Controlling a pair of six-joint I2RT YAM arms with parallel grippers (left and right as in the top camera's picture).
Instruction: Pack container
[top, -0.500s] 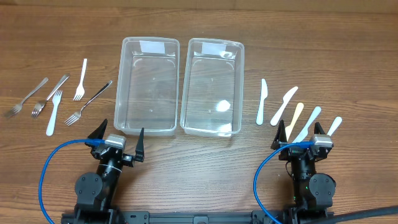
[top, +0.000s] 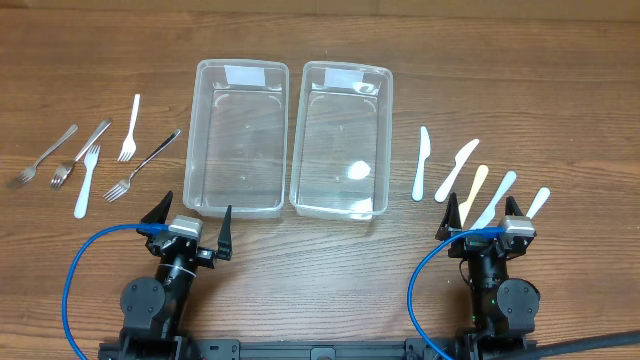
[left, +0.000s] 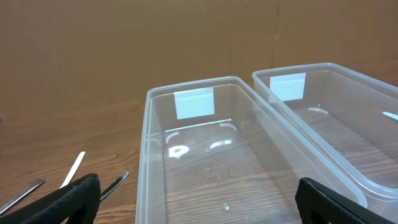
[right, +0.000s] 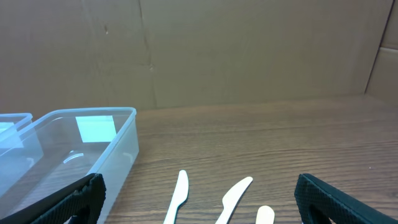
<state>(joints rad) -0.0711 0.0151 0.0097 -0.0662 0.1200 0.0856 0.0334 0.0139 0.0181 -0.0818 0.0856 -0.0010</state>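
Two clear plastic containers stand side by side mid-table, the left one (top: 237, 140) and the right one (top: 342, 142), both empty. They also show in the left wrist view (left: 205, 155) and the right wrist view (right: 74, 149). Several forks (top: 95, 160), metal and white plastic, lie to the left. Several white plastic knives (top: 470, 180) lie to the right, also in the right wrist view (right: 205, 196). My left gripper (top: 192, 222) is open and empty near the front edge, below the left container. My right gripper (top: 485, 215) is open and empty just below the knives.
Blue cables (top: 75, 280) loop from each arm base at the front edge. A brown cardboard wall (right: 249, 50) stands behind the table.
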